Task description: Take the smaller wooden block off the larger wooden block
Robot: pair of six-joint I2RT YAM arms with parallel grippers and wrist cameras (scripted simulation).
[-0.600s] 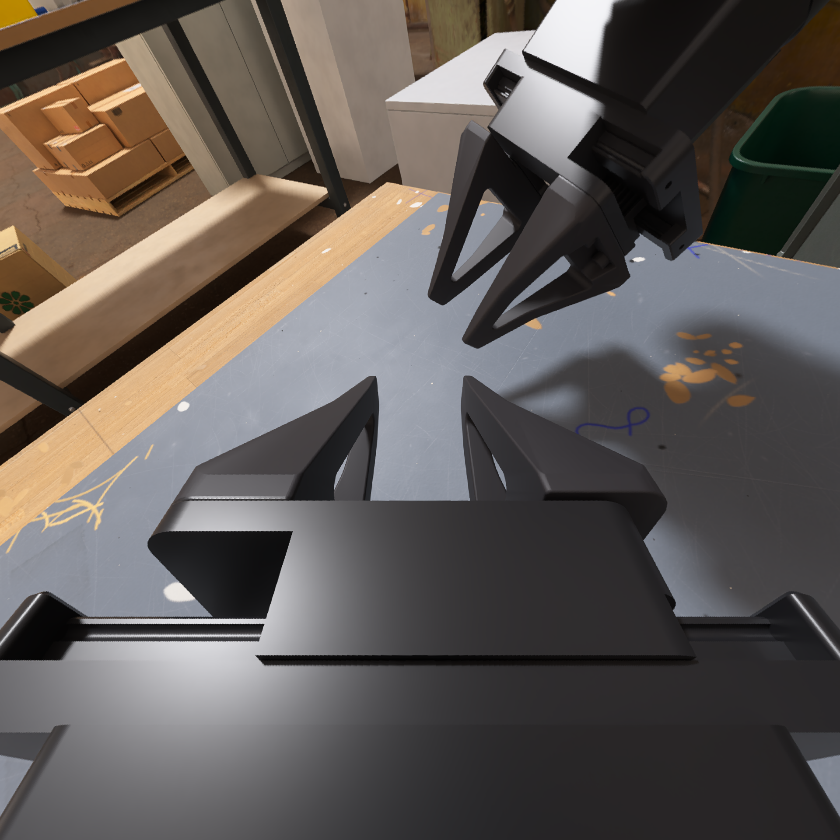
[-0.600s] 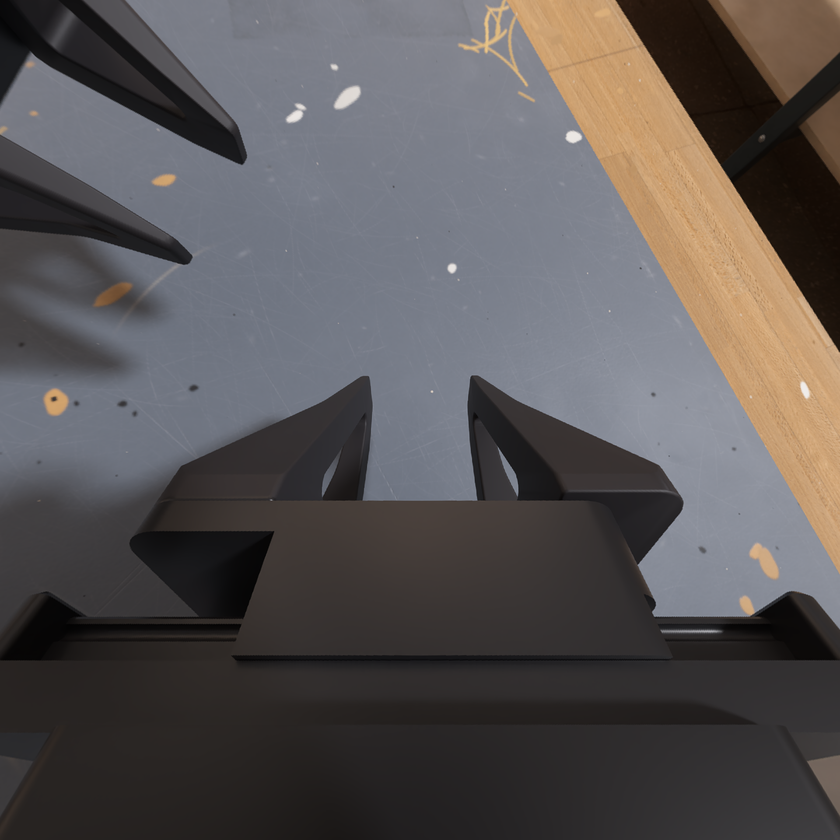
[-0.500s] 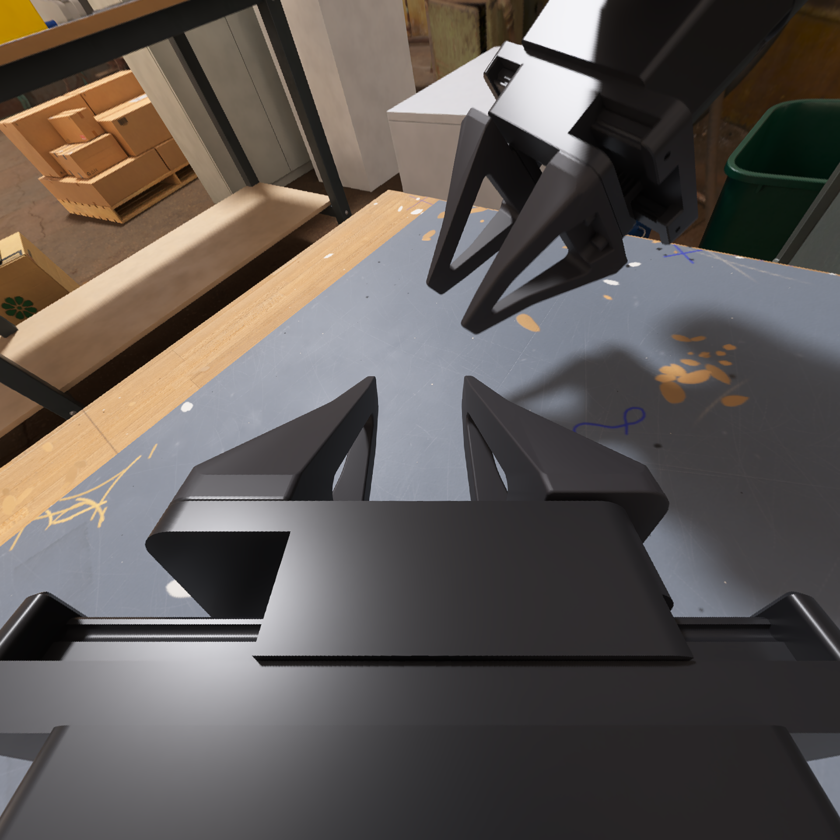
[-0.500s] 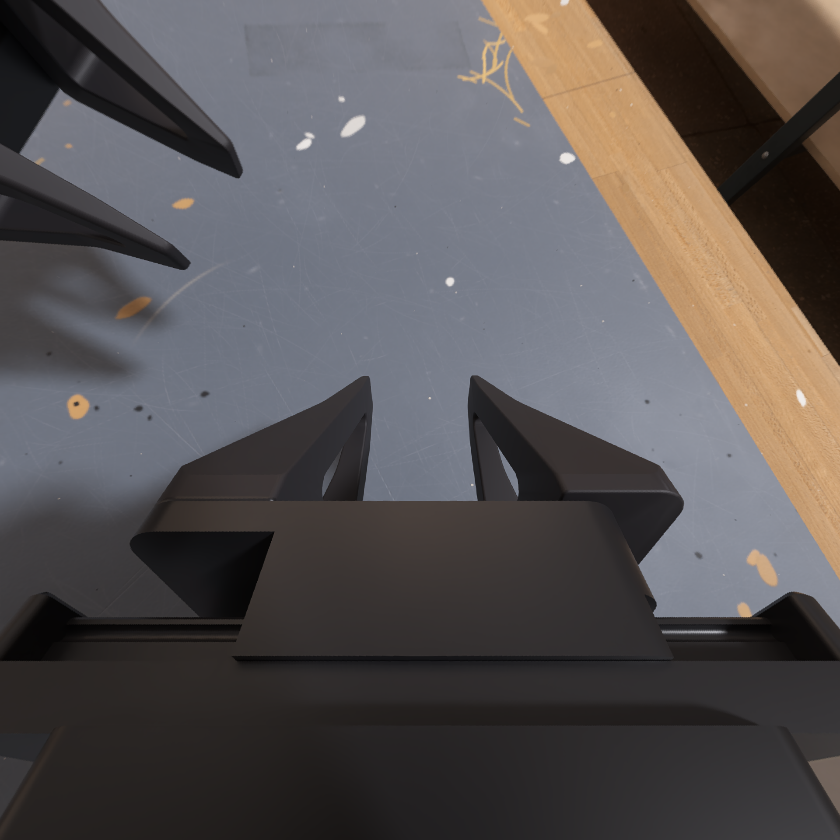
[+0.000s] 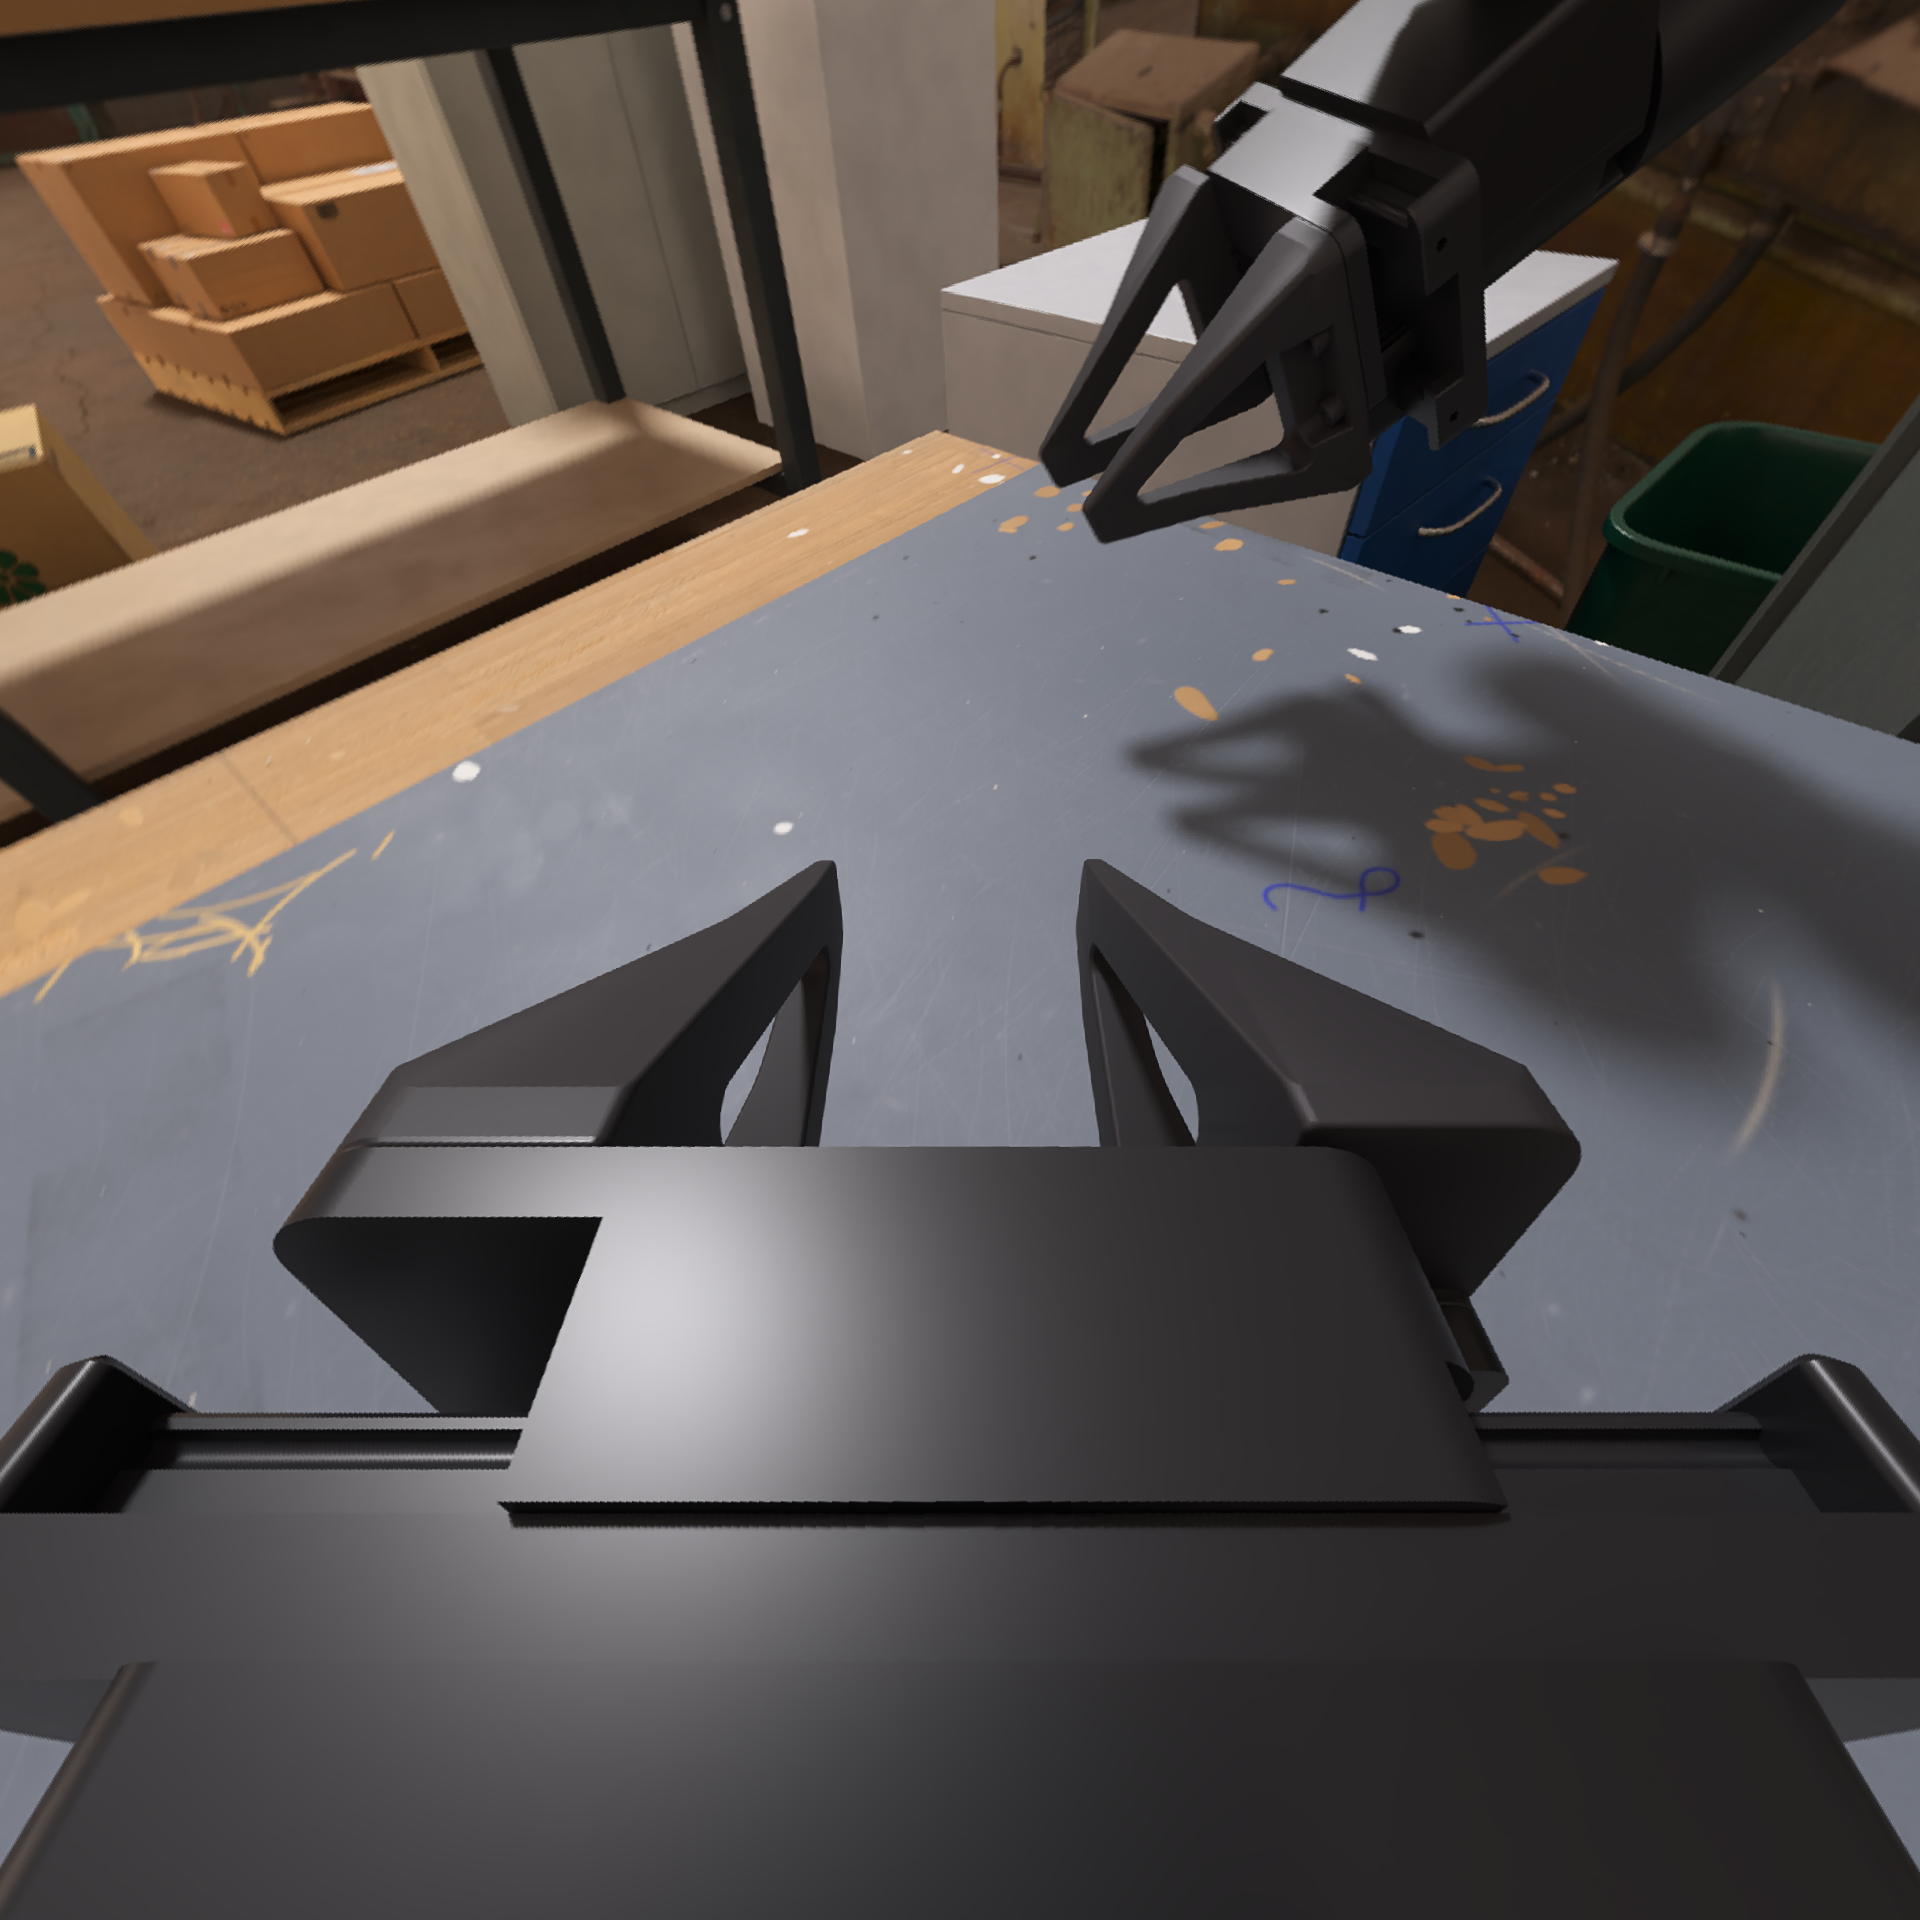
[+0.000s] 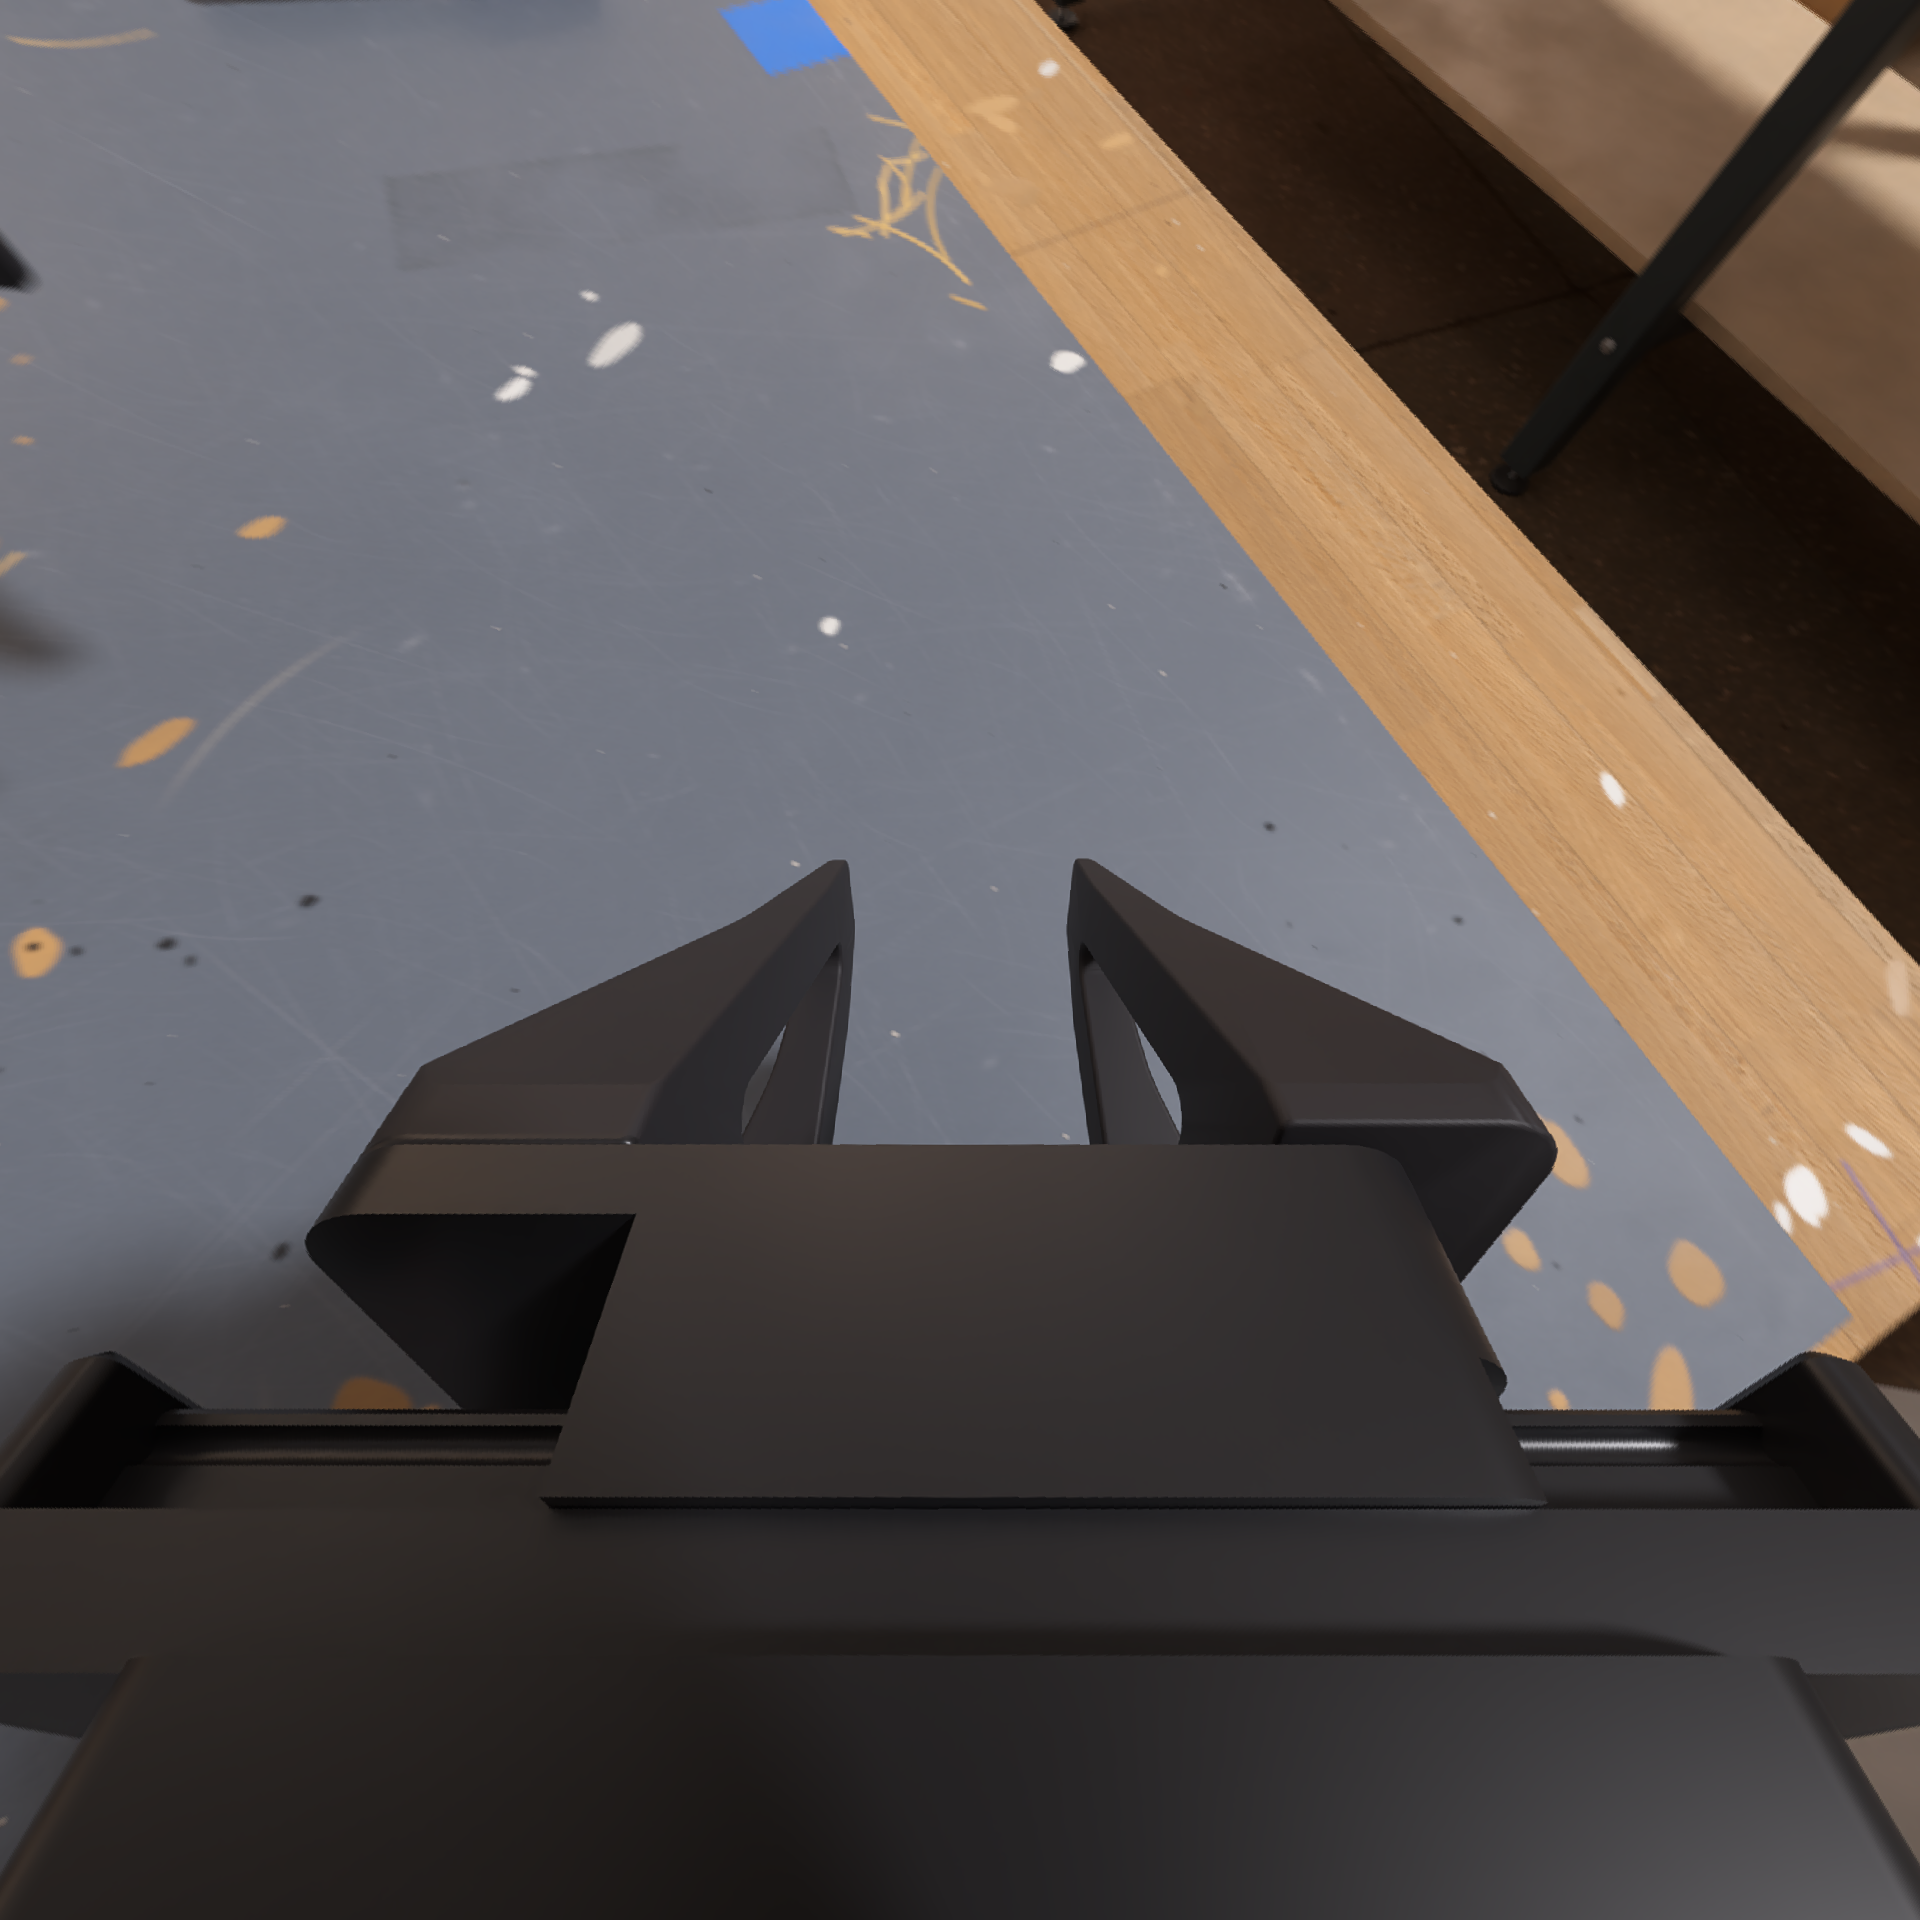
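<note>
Neither wooden block shows in either view. My left gripper (image 5: pixel 958 873) is open and empty, with a gap between its fingers, above the grey table mat (image 5: pixel 727 748). My right gripper (image 6: pixel 960 868) is also open and empty above the mat (image 6: pixel 623 644), near the wooden table edge (image 6: pixel 1403 582). In the left wrist view the right gripper (image 5: pixel 1075 494) hangs in the air over the far corner of the table, fingers pointing down to the left. Its shadow falls on the mat.
The mat bears paint spots and scratches. A wooden strip (image 5: pixel 468 675) borders it. Off the table are a low shelf (image 5: pixel 364 561), stacked cardboard boxes (image 5: pixel 260 249), a white cabinet (image 5: pixel 1039 343) and a green bin (image 5: pixel 1714 520). A blue tape patch (image 6: pixel 784 31) lies at the far end.
The right gripper has pulled back and up, away from the left gripper. The left gripper's fingers have almost left the right wrist view. Both grippers stay open and empty.
</note>
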